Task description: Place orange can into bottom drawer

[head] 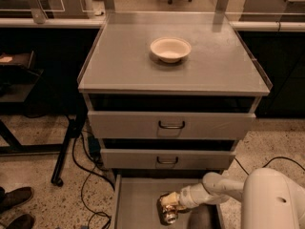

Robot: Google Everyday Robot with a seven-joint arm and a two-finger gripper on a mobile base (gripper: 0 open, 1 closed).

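Landmark: we are taking the cabinet (174, 70) as our reference for every place below.
Drawer: the bottom drawer (138, 199) is standing pulled out at the cabinet's foot, below the two upper drawers (170, 125) — we are judging it is open so the can has somewhere to land.
Can: the can (168, 209) is sitting low inside the drawer, toward its front middle, tilted with one silver end facing us; we cannot tell whether it is touching the floor of the tray.
Gripper: our gripper (172, 205) is reaching in from the cabinet's right side, and it is pinching the can at its upper part — we read that as a hold being kept until the can is settled.
Arm: the white arm (217, 189) is crossing over the drawer's right wall, keeping low so it is clearing the drawer above.
Bowl: a bowl (170, 49) is resting on the cabinet's top, near the centre, well apart from the work.
Materials: the can is looking shiny, orange-gold with mottled print; the drawer is looking like thin grey metal, flat-floored; the bowl is cream, round and matte; the handles are dark wire.
Progress: we are judging the placing nearly done, with release not yet made.
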